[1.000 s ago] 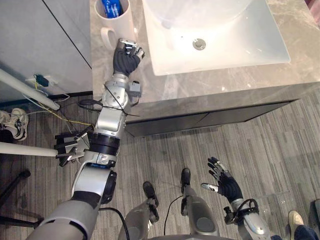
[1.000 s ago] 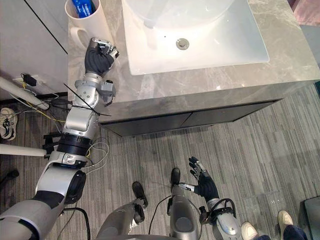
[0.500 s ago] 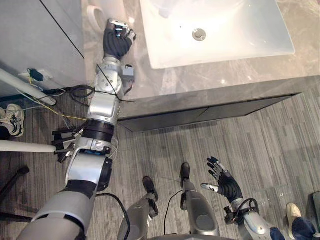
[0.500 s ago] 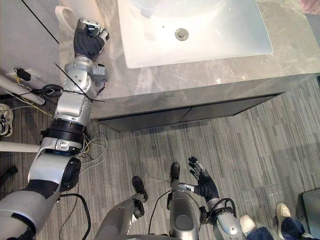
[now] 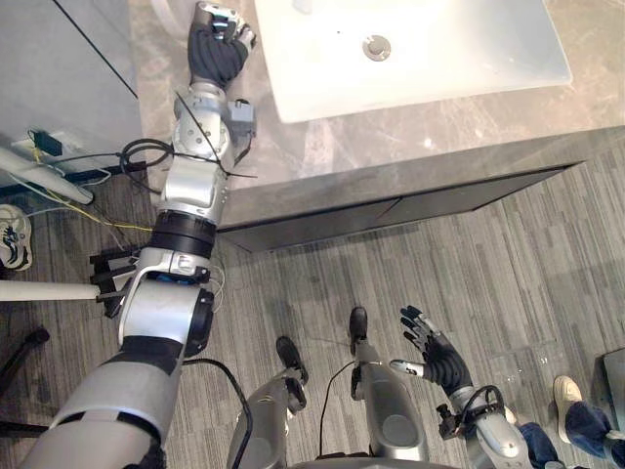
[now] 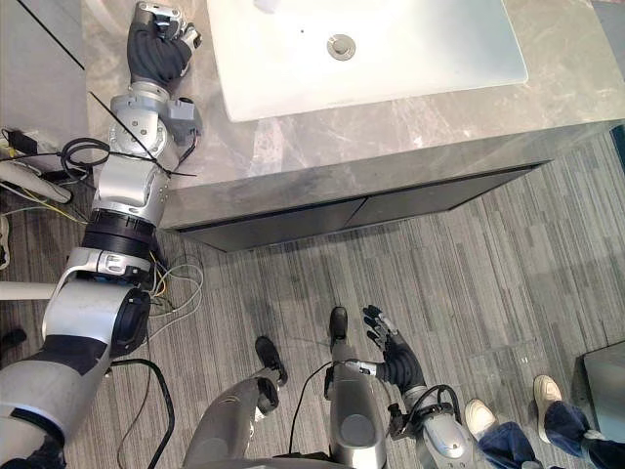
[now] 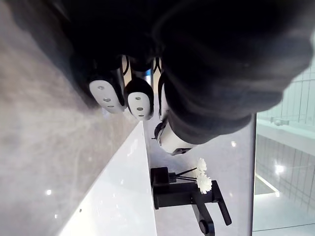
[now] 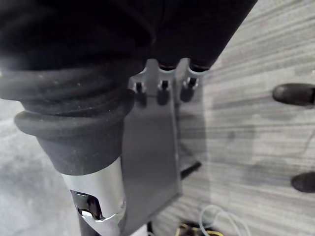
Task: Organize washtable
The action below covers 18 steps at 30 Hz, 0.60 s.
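On the counter (image 5: 391, 147), left robot hand (image 5: 217, 44) sits fisted (wrist view adds a faucet (image 7: 177, 195)); right robot hand (image 5: 441, 363) splayed.

Bright even light, glare across white basin (image 5: 430, 49), glints on counter (image 5: 391, 142).

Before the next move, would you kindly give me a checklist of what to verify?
1. Placement: left hand over the counter, beside the sink: ok.
2. Load in left hand: cannot tell.
3. Spare: right hand open, above the floor: ok.
4. Clearance: faucet apart from left hand: ok.
5. Surroundings: a person's shoe close to right hand: probably not ok.
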Motion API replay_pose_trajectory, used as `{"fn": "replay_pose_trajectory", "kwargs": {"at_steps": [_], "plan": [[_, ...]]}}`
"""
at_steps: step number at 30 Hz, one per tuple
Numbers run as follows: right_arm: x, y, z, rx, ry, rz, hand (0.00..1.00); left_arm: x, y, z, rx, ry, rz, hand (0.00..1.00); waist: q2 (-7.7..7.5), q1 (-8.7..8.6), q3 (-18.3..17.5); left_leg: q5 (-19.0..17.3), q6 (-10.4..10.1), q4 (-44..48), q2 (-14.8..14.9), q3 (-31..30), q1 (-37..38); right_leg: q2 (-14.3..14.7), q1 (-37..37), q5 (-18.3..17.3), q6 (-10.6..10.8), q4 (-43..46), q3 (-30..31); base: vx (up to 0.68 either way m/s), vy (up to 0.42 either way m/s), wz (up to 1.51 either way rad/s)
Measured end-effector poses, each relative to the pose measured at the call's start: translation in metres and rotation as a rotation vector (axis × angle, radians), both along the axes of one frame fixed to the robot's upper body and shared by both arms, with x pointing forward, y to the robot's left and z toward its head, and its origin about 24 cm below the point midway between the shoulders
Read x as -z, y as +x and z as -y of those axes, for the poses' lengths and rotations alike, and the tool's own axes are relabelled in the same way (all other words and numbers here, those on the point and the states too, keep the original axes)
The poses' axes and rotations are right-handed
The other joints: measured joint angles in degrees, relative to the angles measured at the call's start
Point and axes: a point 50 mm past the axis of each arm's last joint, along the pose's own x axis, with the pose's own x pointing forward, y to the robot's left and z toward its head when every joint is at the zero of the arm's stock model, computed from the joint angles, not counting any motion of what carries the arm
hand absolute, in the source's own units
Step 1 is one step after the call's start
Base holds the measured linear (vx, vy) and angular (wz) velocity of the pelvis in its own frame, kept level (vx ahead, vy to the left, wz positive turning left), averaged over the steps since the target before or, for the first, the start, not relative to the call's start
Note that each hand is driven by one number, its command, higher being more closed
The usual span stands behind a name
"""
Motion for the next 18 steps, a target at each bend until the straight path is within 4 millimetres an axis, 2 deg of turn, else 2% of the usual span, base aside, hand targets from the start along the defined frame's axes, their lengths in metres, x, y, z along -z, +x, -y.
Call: {"fn": "replay_pose_trajectory", "kwargs": {"at_steps": [14, 18], "plan": [[-0.010, 0.002, 0.000, -0.001, 0.015, 0.053, 0.00, -0.026, 0.003, -0.009, -0.043, 0.013, 0.030, 1.00, -0.09, -1.24, 1.8, -0.8, -0.3, 1.5, 0.7, 0.1, -0.7, 0.4, -0.2, 0.0, 0.0, 0.0, 0.4, 0.00, 0.003, -0.01], [-0.010, 0.002, 0.001, -0.005, 0.008, 0.053, 0.00, -0.027, 0.002, -0.007, -0.040, 0.016, 0.033, 1.00, -0.06, -1.28, 1.9, -0.8, -0.3, 1.5, 0.7, 0.1, -0.7, 0.5, -0.2, 0.0, 0.0, 0.0, 0.3, 0.00, 0.000, 0.00]]}}
